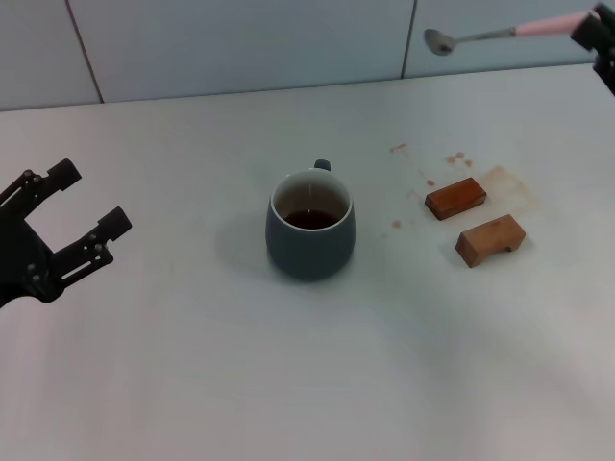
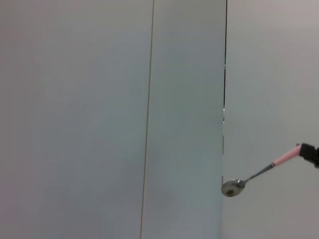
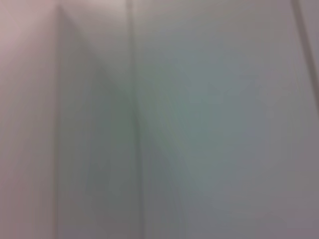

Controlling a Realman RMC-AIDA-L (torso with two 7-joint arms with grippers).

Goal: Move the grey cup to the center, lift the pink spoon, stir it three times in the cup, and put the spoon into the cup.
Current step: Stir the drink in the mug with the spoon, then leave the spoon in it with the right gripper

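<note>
Head view. The grey cup (image 1: pixel 309 226) stands upright near the middle of the white desk (image 1: pixel 192 384), its loop handle turned toward the far wall. Inside it is white, with dark brown residue at the bottom. To the robot's right of the cup, well apart from it, lie two brown wooden blocks (image 1: pixel 477 219), one just behind the other, with brown stains on the desk around them. The left tool (image 1: pixel 85 206) hangs over the left side of the desk, fingers spread apart, nothing between them, well clear of the cup. The right tool (image 1: pixel 596 36) sits at the upper right edge of the frame, clamped on the pale pink handle end of the pink spoon (image 1: pixel 490 36). The spoon is held up in the air, nearly level, with the metal bowl pointing toward the robot's left, seen against the wall panels behind the desk.

Left wrist view. Mostly pale wall panels with dark seams. The pink spoon (image 2: pixel 259 174) shows at one edge, bowl lowest, its handle end gripped by a black part of the right tool (image 2: pixel 310 153).

Right wrist view. Only blurred pale panels; neither the tool's fingers nor any task item can be made out.
</note>
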